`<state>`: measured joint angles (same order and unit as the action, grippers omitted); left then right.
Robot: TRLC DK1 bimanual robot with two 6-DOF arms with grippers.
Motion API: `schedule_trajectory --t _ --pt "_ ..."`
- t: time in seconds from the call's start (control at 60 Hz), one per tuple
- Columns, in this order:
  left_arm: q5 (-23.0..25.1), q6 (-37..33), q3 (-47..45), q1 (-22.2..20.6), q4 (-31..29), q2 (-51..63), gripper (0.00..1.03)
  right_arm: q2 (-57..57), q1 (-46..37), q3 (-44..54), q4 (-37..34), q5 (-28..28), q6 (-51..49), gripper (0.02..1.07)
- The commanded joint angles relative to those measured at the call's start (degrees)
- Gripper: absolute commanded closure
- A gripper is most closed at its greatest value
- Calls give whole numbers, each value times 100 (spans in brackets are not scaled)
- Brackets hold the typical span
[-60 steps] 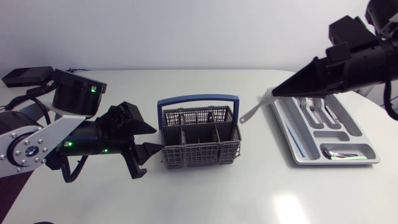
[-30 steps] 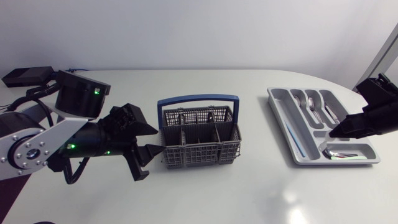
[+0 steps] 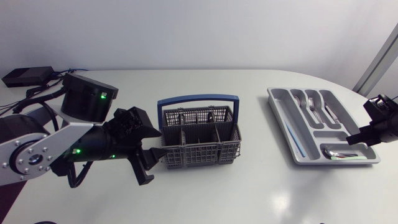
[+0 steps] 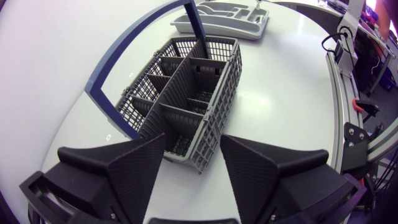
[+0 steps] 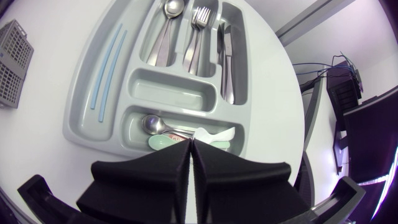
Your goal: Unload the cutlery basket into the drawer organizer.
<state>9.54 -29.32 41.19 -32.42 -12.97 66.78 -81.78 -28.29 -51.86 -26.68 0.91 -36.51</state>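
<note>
The basket [image 3: 199,140] stood on the counter [image 3: 249,193] just ahead of the left hand [image 4: 193,146], which was spread open at its near end. The basket's long axis ran away from that hand. The right hand [image 5: 191,144], closed on a white utensil, hung over the organizer [image 3: 280,124], well apart.

The place is taken for a robotics lab, not a home. 2 robot arms are set at 1 plain white table [image 3: 249,186]: the left arm [image 3: 37,149] at the left of the frame, with green lights [image 3: 101,96] on its black joints, and the right arm [image 3: 380,121] at the right edge. A black box [image 3: 26,76] with cables [image 3: 65,71] is seen at the upper left. Only kitchen items are placed on the table, a cutlery basket [image 3: 199,140] and a drawer organizer [image 3: 283,118].
</note>
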Motion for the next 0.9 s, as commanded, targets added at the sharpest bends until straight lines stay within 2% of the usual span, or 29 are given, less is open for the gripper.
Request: schedule_trajectory --t 0.0,0.167,0.2,0.217,0.283,0.317,0.367,0.383,0.417,0.45,0.517,0.633,0.7,0.883 --pt "-40 137 -14 -36 -4 80 40 -286 -18 229 207 147 -23 100" --pt "-49 155 -14 -45 -39 63 40 -655 149 439 532 296 74 99" --pt "-49 155 -14 -36 -39 63 40 -673 201 492 549 314 92 96" --pt "-49 155 -14 -36 -39 63 40 -673 219 527 558 314 100 93" --pt "-58 155 -32 -27 -39 63 40 -567 298 642 611 314 118 68" --pt "-49 155 -32 -18 -30 63 40 -506 324 650 602 314 127 64" --pt "-49 155 -32 -1 -39 54 39 -251 351 606 549 305 162 51" --pt "-49 164 -41 8 -39 45 39 -110 360 580 523 305 162 40" --pt "-49 164 -50 8 -39 36 39 39 386 519 400 305 171 29" --pt "-58 181 -76 26 -39 19 39 206 421 439 224 278 188 21" --pt "-49 199 -85 105 -39 -16 39 487 509 325 -13 208 276 20" --pt "-22 251 -67 421 -74 -78 39 1120 896 141 -435 -310 584 20" --pt "39 260 -76 588 -83 -69 39 1340 1362 185 -567 -565 821 20" --pt "65 269 -85 922 -100 80 39 1340 2952 369 -382 -592 1700 20"
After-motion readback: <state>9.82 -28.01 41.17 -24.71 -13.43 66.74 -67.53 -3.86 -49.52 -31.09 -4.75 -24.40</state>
